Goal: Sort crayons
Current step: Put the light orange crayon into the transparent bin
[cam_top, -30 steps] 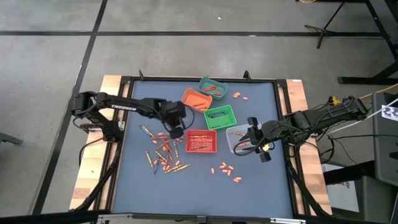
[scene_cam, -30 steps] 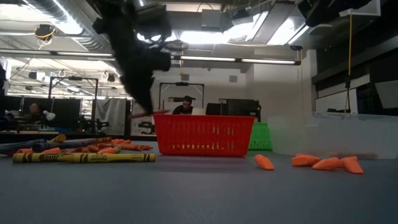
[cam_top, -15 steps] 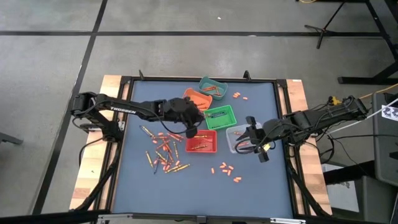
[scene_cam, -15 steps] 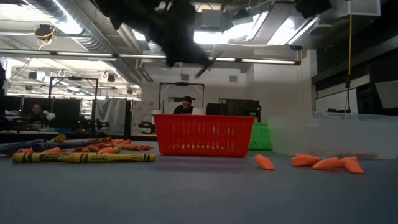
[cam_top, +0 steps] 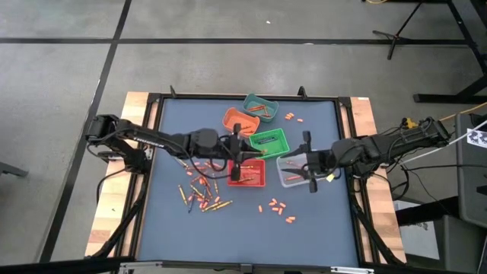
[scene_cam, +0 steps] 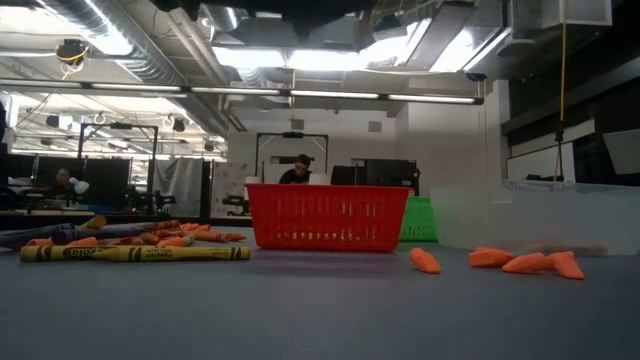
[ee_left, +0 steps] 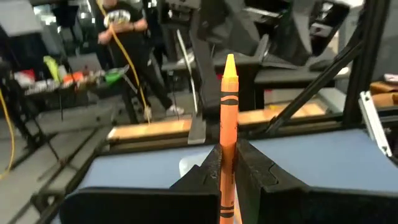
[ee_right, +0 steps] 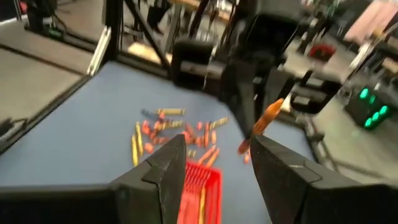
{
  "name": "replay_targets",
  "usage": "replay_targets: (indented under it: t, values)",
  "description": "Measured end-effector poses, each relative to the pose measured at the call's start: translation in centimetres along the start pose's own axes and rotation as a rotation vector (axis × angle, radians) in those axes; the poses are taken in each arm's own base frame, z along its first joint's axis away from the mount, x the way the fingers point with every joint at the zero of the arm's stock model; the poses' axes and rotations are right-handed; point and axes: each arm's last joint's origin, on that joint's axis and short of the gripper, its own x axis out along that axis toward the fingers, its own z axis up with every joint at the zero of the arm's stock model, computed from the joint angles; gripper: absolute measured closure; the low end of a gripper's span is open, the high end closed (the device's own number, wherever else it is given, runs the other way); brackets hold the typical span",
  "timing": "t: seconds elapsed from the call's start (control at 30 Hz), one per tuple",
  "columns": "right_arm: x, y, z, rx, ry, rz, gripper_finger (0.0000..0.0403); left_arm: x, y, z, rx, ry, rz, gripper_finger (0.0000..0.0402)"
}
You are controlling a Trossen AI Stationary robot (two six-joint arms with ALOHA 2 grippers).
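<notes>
The left gripper [ee_left: 227, 163] was clamped on an orange crayon [ee_left: 228, 118], whose tip stuck out beyond the fingers. It hung over the red bin [cam_top: 246, 173], with the green bin [cam_top: 270, 141] just past it. The loose crayons [cam_top: 199, 190] lay on the table [cam_top: 319, 221] behind and beside that gripper. The right gripper [ee_right: 214, 158] stood half open and empty above the clear bin [cam_top: 292, 171], facing the left gripper.
</notes>
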Motion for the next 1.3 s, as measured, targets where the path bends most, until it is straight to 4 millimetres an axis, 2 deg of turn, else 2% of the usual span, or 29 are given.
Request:
replay_targets:
  t: [0.2,0.43,0.67,0.93,1.07,1.3]
  values:
    - [0.5,-0.2,1.0,-0.028,-0.109,-0.027,0.0223,-0.1,-0.9,0.9,0.041,-0.081,-0.016,0.0394]
    - [3.2,0.3,1.5,-0.049,-0.201,-0.067,0.0223,-0.3,-1.7,1.7,0.09,-0.155,-0.028,0.0394]
    - [5.6,0.6,1.6,-0.019,-0.248,-0.184,0.0223,-0.4,-2.1,1.8,0.099,-0.162,-0.036,0.0394]
    - [6.6,0.9,1.3,-0.015,-0.248,-0.195,0.0226,-0.4,-2.1,1.8,0.099,-0.16,-0.037,0.0394]
    - [6.8,1.0,1.2,-0.017,-0.241,-0.192,0.0252,-0.4,-2.1,1.7,0.1,-0.156,-0.038,0.0394]
    - [6.8,1.0,1.1,-0.018,-0.237,-0.192,0.0334,-0.4,-2.1,1.7,0.1,-0.151,-0.04,0.0394]
